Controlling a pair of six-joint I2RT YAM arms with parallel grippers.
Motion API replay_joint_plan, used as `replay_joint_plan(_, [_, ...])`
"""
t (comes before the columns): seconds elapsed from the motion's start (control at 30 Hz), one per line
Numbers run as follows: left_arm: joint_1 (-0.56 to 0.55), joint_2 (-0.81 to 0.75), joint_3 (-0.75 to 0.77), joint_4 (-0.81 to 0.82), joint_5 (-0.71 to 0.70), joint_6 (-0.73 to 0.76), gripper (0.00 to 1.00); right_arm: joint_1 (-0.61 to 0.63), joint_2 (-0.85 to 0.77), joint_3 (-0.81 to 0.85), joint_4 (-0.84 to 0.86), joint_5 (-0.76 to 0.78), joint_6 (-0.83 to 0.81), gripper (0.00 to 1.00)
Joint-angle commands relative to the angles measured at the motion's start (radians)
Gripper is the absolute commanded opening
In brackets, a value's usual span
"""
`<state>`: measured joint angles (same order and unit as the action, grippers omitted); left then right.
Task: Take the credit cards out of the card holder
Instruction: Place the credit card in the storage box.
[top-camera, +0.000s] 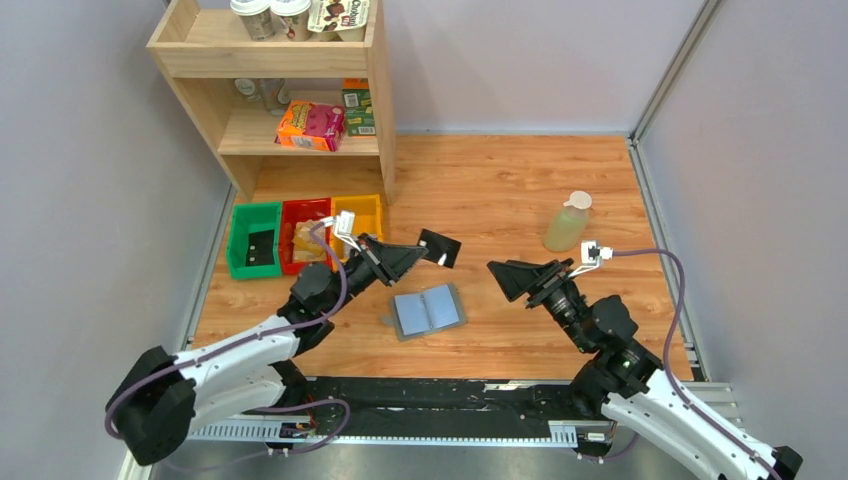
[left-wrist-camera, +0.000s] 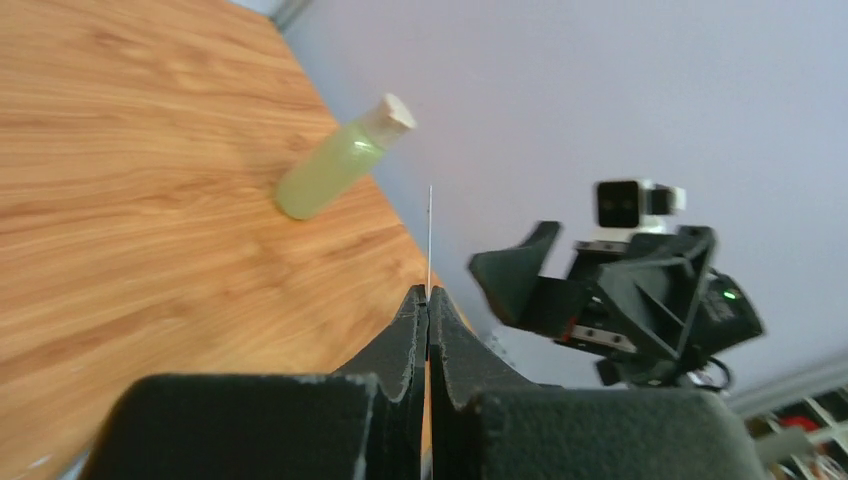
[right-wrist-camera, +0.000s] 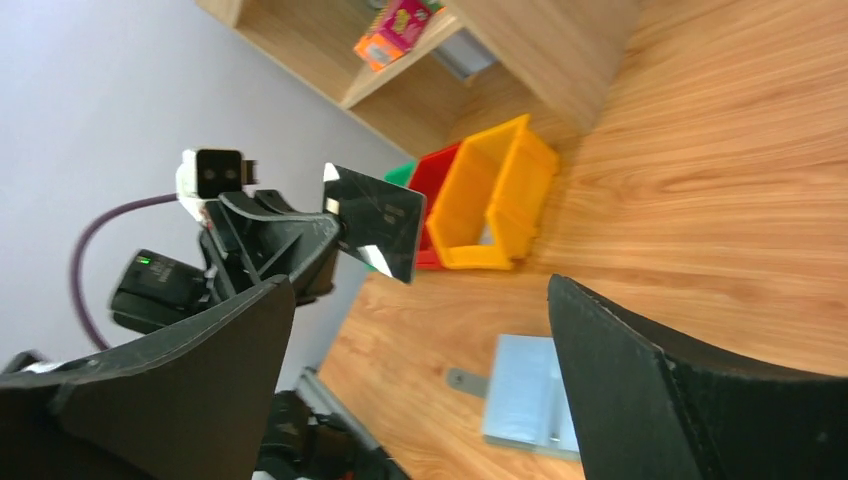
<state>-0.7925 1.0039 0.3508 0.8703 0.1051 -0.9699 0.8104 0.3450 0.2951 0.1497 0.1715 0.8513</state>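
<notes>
The card holder lies open and flat on the wooden table between the two arms, its pale bluish-grey inside up and its tab to the left; in the right wrist view the card holder shows low between the fingers. My left gripper is shut on one edge of a dark credit card, lifted above the table behind the holder. In the left wrist view the credit card is edge-on, a thin line rising from the left gripper. My right gripper stands open and empty, facing the card.
Green, red and yellow bins sit at the back left under a wooden shelf with boxes and cups. A bottle of pale green liquid stands at the back right. Grey walls close in both sides.
</notes>
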Motion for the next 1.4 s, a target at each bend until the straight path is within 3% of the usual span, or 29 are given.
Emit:
replay_joint_plan(0.0, [0.149, -0.123, 0.043, -0.354, 0.007, 0.088, 0.0, 0.001, -0.049, 0.105, -0.332, 0.141, -0.173, 1.0])
replay_joint_plan(0.17, [0.439, -0.313, 0.073, -0.678, 0.06, 0.196, 0.0, 0.001, -0.061, 0.122, -0.404, 0.115, -0.274, 1.0])
replay_joint_plan(0.33, [0.712, -0.38, 0.142, -0.968, 0.137, 0.301, 0.0, 0.001, -0.052, 0.113, -0.407, 0.086, -0.356, 1.0])
replay_joint_plan(0.5, [1.039, -0.321, 0.189, -1.034, 0.214, 0.353, 0.0, 0.001, -0.029, 0.09, -0.354, 0.017, -0.4, 1.0])
replay_joint_plan(0.63, [1.191, -0.232, 0.276, -1.079, 0.182, 0.442, 0.0, 0.001, -0.024, 0.069, -0.325, -0.052, -0.417, 1.0])
replay_joint_plan(0.8, [1.285, -0.09, 0.372, -1.076, 0.099, 0.609, 0.0, 0.001, -0.037, 0.053, -0.311, -0.124, -0.439, 1.0])
replay_joint_plan(1.03, [1.306, 0.114, 0.465, -1.076, 0.067, 0.75, 0.0, 0.003, -0.07, 0.047, -0.323, -0.155, -0.498, 1.0])
replay_joint_plan(1.37, [1.306, 0.412, 0.539, -0.973, 0.307, 0.778, 0.0, 0.001, -0.09, 0.038, -0.334, -0.196, -0.515, 1.0])
